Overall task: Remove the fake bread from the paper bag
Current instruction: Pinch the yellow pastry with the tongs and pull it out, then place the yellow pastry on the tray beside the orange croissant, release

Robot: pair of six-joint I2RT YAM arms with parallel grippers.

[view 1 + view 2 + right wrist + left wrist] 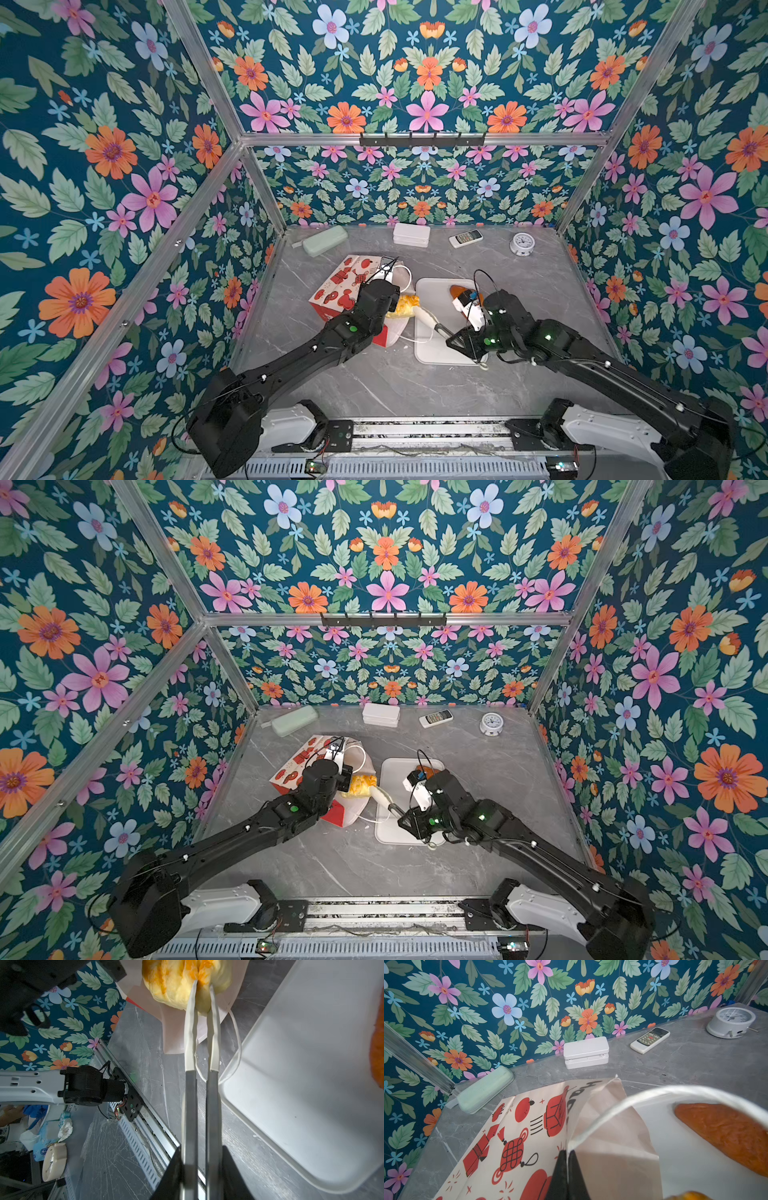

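The paper bag [340, 282] lies on its side, white with red prints, its mouth toward a white tray [436, 349]. My left gripper [566, 1152] is shut on the bag's upper rim beside the white cord handle [654, 1093]. My right gripper [200, 1151] is shut on metal tongs [428, 320], whose white tips [192, 1012] pinch a fluted yellow-orange bun [176, 982] at the bag's mouth. That bun [405, 305] shows in both top views. An oblong orange roll [724, 1132] lies on the tray. The rest of the bag's inside is hidden.
Along the back wall stand a green case [324, 240], a white box [411, 235], a remote [465, 238] and a small clock [522, 243]. Floral walls close in the grey marble tabletop [374, 386] on three sides.
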